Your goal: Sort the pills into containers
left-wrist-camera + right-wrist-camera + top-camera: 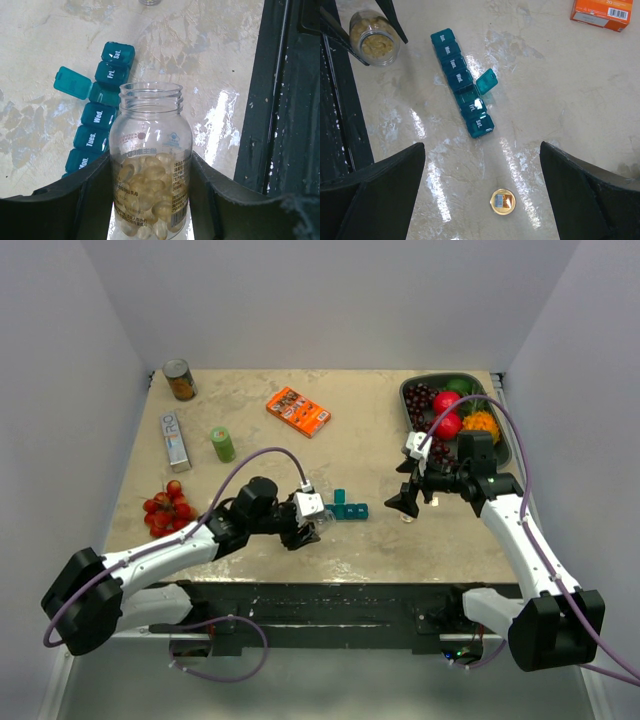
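Bare tabletop (400, 455) lies between the pill organizer (462, 82) and the wide-spread right gripper (404, 504), broken only by a small gold cap (502, 201). One raised lid (486, 81) juts sideways. The open bottle (151, 115), clamped in the left gripper (151, 162), crowds the organizer's Sunday end.

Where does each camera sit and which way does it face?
Top external: above and behind the bases, looking down on the table; left arm and right arm show.
Left wrist: faces along the left fingers, which grip the pill bottle.
Right wrist: looking down between the right fingers, open, at the gold cap.
Shared: both wrist views show the teal organizer, one lid open.
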Robot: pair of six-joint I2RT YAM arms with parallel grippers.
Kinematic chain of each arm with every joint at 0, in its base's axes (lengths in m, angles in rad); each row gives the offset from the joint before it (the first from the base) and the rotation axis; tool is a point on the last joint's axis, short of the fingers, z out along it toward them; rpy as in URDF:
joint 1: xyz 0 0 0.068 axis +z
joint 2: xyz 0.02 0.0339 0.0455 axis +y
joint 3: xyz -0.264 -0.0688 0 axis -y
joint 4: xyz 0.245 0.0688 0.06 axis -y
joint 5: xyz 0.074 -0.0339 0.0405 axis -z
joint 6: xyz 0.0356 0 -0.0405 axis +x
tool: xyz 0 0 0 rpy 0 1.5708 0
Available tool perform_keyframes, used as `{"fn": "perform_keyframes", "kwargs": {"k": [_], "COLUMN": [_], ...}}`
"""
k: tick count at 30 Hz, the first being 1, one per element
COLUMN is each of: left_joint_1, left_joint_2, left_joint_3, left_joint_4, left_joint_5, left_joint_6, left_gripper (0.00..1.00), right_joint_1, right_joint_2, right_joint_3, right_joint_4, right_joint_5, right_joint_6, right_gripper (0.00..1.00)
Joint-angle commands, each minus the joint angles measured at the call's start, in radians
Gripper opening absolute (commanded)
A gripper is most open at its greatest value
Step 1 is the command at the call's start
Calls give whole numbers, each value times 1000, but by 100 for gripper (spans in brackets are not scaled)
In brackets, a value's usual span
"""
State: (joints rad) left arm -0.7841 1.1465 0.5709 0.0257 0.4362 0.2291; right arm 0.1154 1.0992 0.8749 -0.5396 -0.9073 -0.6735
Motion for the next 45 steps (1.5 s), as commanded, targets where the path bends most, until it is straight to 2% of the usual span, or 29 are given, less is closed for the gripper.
{"fn": "perform_keyframes", "kwargs": {"k": [1,21,45], "left_joint_1": [-6,-6,-6], "left_joint_2": [7,153,407], "left_joint_3": [50,155,366], "left_joint_4": [23,-24,-288], "left_joint_5": [-4,-33,-143], "left_joint_6": [27,-20,-91], "left_gripper": [0,0,0], "right_joint_1": [-6,-5,-6], "right_joint_2": [-13,-12,-9], "right_joint_3": [22,24,26], "right_joint_4": [-5,-5,-2], "right_joint_5": [-18,-7,4], "right_joint_6": [3,3,11], "right_gripper": [99,99,99]}}
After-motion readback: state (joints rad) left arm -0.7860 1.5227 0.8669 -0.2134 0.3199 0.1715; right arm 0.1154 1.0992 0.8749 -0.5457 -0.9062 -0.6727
